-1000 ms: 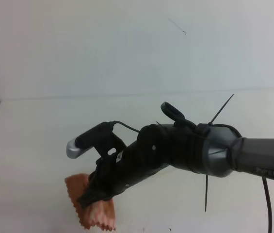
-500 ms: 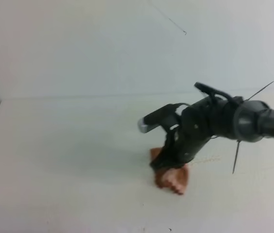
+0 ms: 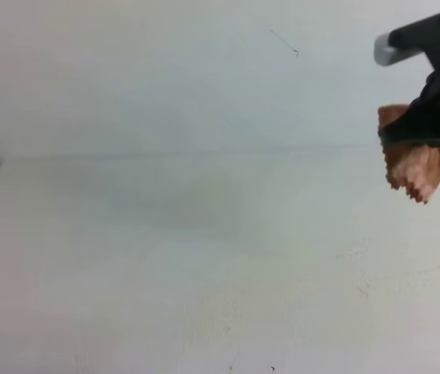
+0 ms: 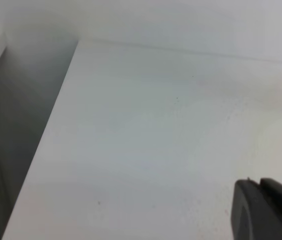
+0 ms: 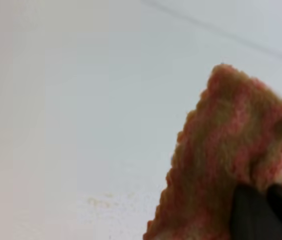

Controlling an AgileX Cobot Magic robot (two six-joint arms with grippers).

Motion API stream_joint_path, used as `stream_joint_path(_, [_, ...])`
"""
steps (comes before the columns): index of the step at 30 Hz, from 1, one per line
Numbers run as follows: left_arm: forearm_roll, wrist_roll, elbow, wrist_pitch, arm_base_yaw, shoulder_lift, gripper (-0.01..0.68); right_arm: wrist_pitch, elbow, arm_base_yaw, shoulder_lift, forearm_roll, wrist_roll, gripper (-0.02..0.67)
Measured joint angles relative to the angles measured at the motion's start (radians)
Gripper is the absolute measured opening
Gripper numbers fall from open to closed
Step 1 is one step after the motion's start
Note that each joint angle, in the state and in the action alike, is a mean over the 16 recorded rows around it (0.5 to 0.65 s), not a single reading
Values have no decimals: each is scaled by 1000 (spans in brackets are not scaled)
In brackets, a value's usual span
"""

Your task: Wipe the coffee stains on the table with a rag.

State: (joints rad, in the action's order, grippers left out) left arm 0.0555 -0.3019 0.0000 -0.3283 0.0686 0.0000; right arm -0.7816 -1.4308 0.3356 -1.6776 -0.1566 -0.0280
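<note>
My right gripper (image 3: 418, 132) hangs at the far right edge of the exterior high view, lifted off the table (image 3: 165, 257) and shut on the rag (image 3: 414, 167). The pinkish-brown cloth with its zigzag edge dangles below the fingers. In the right wrist view the rag (image 5: 220, 165) fills the lower right, pinched between the dark fingertips of the right gripper (image 5: 265, 192). Of the coffee stains only a faint yellowish trace (image 5: 101, 201) shows on the white top, and a pale smear (image 3: 352, 253) in the exterior high view. My left gripper (image 4: 255, 182) hovers over bare table (image 4: 155, 125), its fingers together and holding nothing.
A pale wall with a thin dark scratch (image 3: 282, 40) rises behind the table. The table's left edge (image 4: 56, 125) drops into a shadowed gap. Tiny dark specks (image 3: 272, 368) lie near the front edge.
The right gripper has swept the rag from the front left across the table to the right, then lifted it up to the far right edge of the view.
</note>
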Motion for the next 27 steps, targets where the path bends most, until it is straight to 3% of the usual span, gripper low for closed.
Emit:
stream_joint_path(8, [0,0,0,0,0,0,-1,59,89,-3,122,261,152,37])
stream_joint_path(15, [0,0,0,0,0,0,-1,114,166,-3,98,536,305,245])
stream_joint_path(21, [0,0,0,0,0,0,-1,125,178,-3,78,634,385,389])
stream_joint_path(24, [0,0,0,0,0,0,-1,120,168,-3,94,625,402,378])
stream_joint_path(27, [0,0,0,0,0,0,-1,113,159,-3,136,588,414,301])
